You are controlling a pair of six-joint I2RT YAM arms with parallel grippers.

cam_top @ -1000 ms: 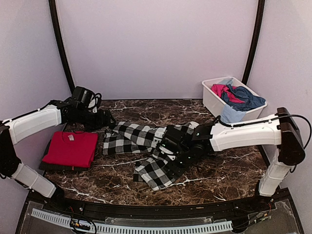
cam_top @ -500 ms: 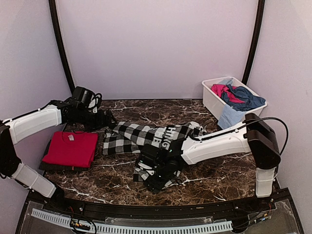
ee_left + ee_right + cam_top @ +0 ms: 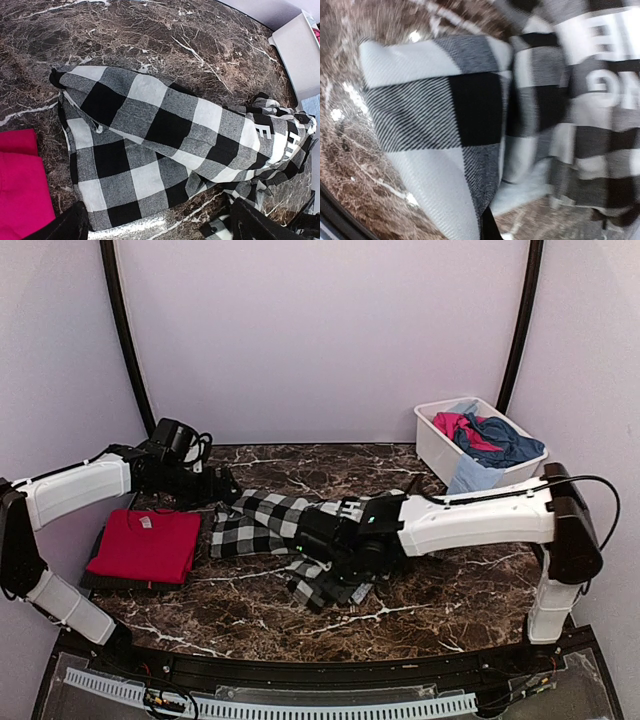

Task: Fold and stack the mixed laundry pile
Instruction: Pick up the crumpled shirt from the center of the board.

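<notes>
The black-and-white checked garment (image 3: 262, 520) with white lettering lies spread across the table's middle. Its near end (image 3: 328, 585) is bunched under my right gripper (image 3: 322, 545). In the right wrist view that gripper (image 3: 487, 224) is shut on a fold of the checked cloth (image 3: 445, 110). My left gripper (image 3: 226, 490) hovers at the garment's far left corner. Seen from the left wrist, it (image 3: 160, 235) stands wide open over the checked cloth (image 3: 150, 125) with nothing between its fingers (image 3: 65, 227). A folded red tee (image 3: 145, 543) lies at the left on a dark piece.
A white plastic tub (image 3: 436, 450) at the back right holds pink (image 3: 452, 424), navy (image 3: 500, 438) and light blue (image 3: 470, 476) pieces; the light blue one hangs over its rim. Brown marble (image 3: 450, 590) shows to the near right.
The right gripper went from open to shut on the garment's near end and pulled it up and back toward the middle, bunching it. The left gripper opened a little wider.
</notes>
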